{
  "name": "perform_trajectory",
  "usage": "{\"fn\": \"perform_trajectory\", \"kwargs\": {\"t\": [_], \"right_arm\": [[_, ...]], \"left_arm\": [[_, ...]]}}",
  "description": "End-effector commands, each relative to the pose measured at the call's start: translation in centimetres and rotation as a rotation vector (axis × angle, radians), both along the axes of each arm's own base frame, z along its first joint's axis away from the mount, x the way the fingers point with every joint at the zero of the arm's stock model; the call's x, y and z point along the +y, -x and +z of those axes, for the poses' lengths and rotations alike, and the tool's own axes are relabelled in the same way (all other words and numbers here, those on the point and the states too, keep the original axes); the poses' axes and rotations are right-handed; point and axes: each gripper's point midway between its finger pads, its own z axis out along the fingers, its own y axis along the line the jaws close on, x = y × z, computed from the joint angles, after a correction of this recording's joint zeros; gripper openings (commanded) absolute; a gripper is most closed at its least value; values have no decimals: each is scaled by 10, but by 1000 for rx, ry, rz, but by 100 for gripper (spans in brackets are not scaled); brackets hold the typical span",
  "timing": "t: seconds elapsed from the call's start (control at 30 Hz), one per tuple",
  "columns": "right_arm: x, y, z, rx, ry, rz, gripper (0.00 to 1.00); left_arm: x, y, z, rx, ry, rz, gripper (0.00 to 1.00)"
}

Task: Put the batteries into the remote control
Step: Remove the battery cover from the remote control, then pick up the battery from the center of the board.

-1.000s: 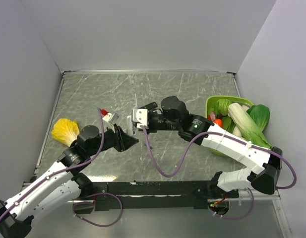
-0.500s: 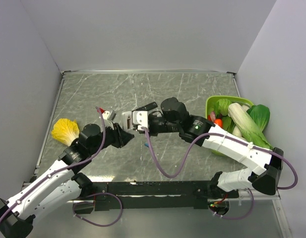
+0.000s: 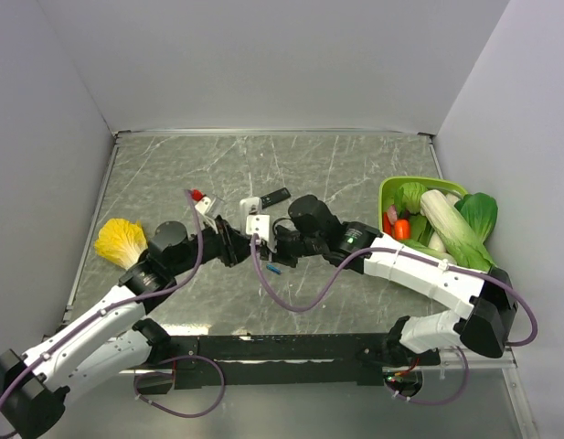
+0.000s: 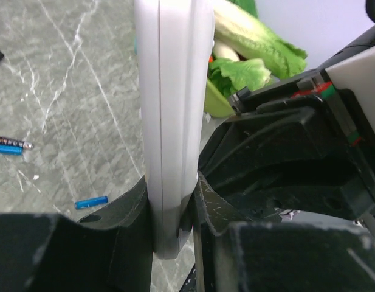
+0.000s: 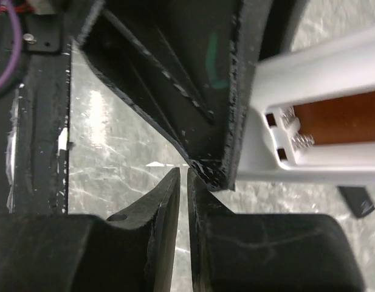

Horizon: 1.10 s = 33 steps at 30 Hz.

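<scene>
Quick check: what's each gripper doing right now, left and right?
Left gripper: closed on the remote control, held edge-on.
Right gripper: closed, apparently holding nothing.

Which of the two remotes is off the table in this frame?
The white remote: it is clamped edge-on in the left tool, with its battery bay open. The black remote lies flat on the table.

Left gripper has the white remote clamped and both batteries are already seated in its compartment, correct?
No: the left gripper does clamp the remote control, but the right wrist view shows its compartment empty; a battery lies on the table.
</scene>
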Motion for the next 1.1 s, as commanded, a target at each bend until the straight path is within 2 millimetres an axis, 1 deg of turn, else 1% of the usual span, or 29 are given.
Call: {"fn": "perform_trajectory", "kwargs": {"t": [0.0,0.03,0.07,0.1,0.13,0.17,0.2,0.23,0.3,0.33,0.4,0.43,0.47,0.5,0.53,0.57,0.6,0.63,0.67,0.7,0.77,0.8,0.87,0.9,0.93,0.97,1.0,1.03,1.07], "right_arm": [[-7,-26,24,-24,-119,-153,17],[-17,-34,25,-22,-136,-207,18],[-23,-38,26,-4,-154,-256,18],[-28,-42,22,1,-171,-290,18],[-36,-46,31,-7,-208,-330,24],[-46,-54,31,30,-234,-399,31],[-52,-57,32,41,-250,-433,38],[-60,-58,31,53,-261,-464,48],[-74,-67,30,107,-281,-550,64],[-78,-66,27,127,-276,-571,77],[-84,-67,26,174,-288,-616,85],[-86,-69,23,194,-287,-645,94],[-88,-67,20,247,-289,-677,97],[-90,-69,21,270,-292,-697,99],[-89,-68,18,300,-285,-695,100],[-87,-65,16,336,-287,-703,100],[-85,-66,19,354,-301,-708,100],[-83,-66,19,385,-307,-725,100],[-82,-63,19,432,-309,-744,100],[-79,-63,23,432,-310,-726,100],[-72,-55,15,452,-272,-652,100],[-71,-53,9,464,-263,-638,100],[-66,-52,-6,521,-211,-642,100],[-65,-45,-5,568,-161,-622,99],[-61,-46,-19,599,-102,-615,96],[-59,-44,-23,621,-66,-616,93],[-55,-48,-20,612,-48,-622,90],[-55,-47,-34,617,17,-634,89],[-52,-46,-38,591,46,-642,89]], "left_arm": [[-6,-7,0,8,17,11,2],[-3,-11,-8,40,-4,41,2],[-1,-16,-13,56,-18,71,2],[1,-21,-18,74,-29,96,2],[5,-26,-23,95,-33,135,2],[7,-28,-27,107,-35,151,2],[10,-31,-29,116,-30,171,2],[14,-33,-35,139,-28,200,2],[23,-38,-42,155,-19,245,2],[27,-38,-52,184,-20,266,2],[39,-42,-55,189,3,312,2],[43,-41,-66,219,10,329,2],[46,-41,-66,216,26,335,2],[52,-42,-64,207,51,354,2],[56,-39,-75,234,58,366,2],[57,-36,-77,238,73,359,2],[61,-37,-68,207,114,361,2],[63,-33,-79,230,124,360,2],[64,-31,-79,224,143,357,2],[65,-27,-79,207,166,338,2],[66,-23,-81,203,196,327,2],[66,-20,-79,193,214,314,2],[65,-15,-83,189,246,294,2],[66,-13,-85,185,254,289,2],[64,-10,-81,171,268,263,2],[63,-8,-78,155,276,249,2],[62,-6,-80,147,277,236,2],[60,-1,-79,137,278,207,2],[58,2,-73,105,294,181,2]]}}
